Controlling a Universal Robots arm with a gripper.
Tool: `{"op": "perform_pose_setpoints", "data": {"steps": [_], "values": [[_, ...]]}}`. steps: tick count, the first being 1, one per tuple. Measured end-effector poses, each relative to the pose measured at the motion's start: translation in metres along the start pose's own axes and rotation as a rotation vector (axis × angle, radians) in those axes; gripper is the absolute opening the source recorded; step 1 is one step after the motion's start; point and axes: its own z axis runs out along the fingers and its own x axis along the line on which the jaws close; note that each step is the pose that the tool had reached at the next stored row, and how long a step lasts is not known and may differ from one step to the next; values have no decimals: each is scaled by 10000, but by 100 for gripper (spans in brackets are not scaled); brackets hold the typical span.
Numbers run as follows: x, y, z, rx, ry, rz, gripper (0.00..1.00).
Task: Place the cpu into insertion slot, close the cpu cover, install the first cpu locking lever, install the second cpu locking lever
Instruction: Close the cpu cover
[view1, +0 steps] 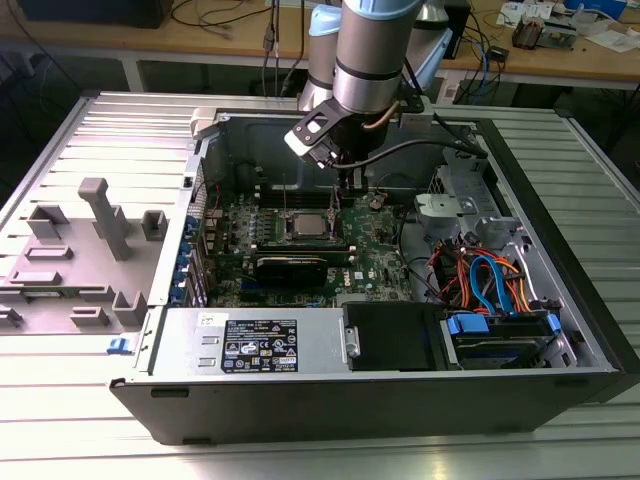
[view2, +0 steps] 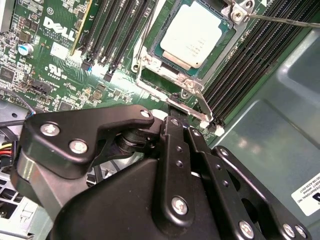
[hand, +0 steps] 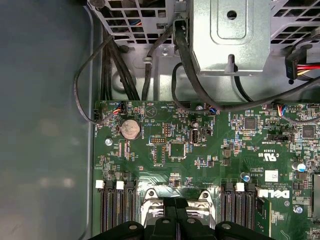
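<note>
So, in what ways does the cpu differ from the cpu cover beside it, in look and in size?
The cpu is a solid plate with a smooth, dull silver top; the cpu cover is an open frame with a large window. The cpu cover is the bigger one: it stands open beside the cpu, which lies uncovered. Both are silvery and square, but only the cpu lies flat.

You see white logo lettering (hand: 272, 192) on the green motherboard (hand: 210, 135), and in the exterior view a printed black label (view1: 262, 350) on the power supply (view1: 315, 335), near seven o'clock from the cpu (view1: 307, 224)
</note>
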Motion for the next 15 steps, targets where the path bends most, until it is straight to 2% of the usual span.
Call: {"op": "perform_pose_setpoints", "data": {"steps": [15], "values": [[0, -28, 1, 1, 0, -1, 11]]}}
